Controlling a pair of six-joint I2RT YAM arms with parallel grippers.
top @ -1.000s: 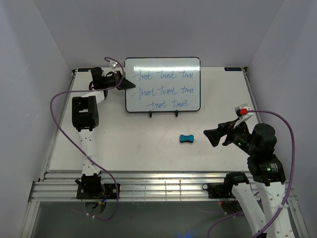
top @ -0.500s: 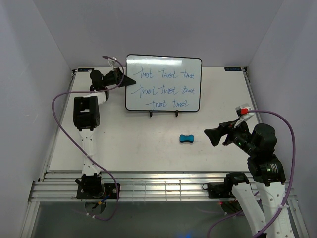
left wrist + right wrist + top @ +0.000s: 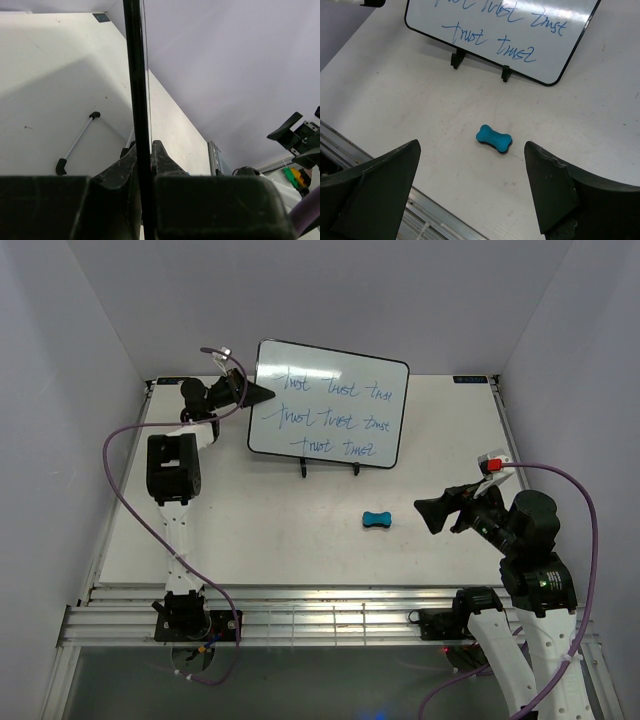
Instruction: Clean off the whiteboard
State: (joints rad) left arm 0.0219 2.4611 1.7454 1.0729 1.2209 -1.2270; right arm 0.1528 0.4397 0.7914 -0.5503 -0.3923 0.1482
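Top external view, items listed from the near edge outward.

1. Ribbed aluminium rail (image 3: 330, 615): runs along the near edge of the flat white desk (image 3: 270, 530) and carries both arm bases.

2. Right hand (image 3: 424, 516): black, two-fingered, on the right arm. It hangs above the right half of the desk with its fingers spread wide and nothing between them. The right wrist view shows both fingers framing bare desk, with item 3 lying between and beyond them.

3. Small blue bone-shaped eraser (image 3: 376, 520): lies flat on the desk near its middle, just left of the right hand and apart from it. Nothing touches it.

4. Thin pale wire easel stand (image 3: 305, 470): two short black feet rest on the desk beyond the eraser, below the lower edge of item 5. The left wrist view shows a pale rear leg with a black tip lying on the desk behind the board.

5. Large glossy white rectangular whiteboard with thin black rim and rounded corners (image 3: 328, 405): stands at the far middle of the desk, skewed, with its left side raised and its right side lower. Three lines of blue handwriting cover its face. Whether its lower edge sits in the stand cannot be told.

6. Left hand (image 3: 262, 393): black, at the far left. It is closed narrow on the whiteboard's upper left edge. In the left wrist view the black rim runs edge-on between the two fingers.
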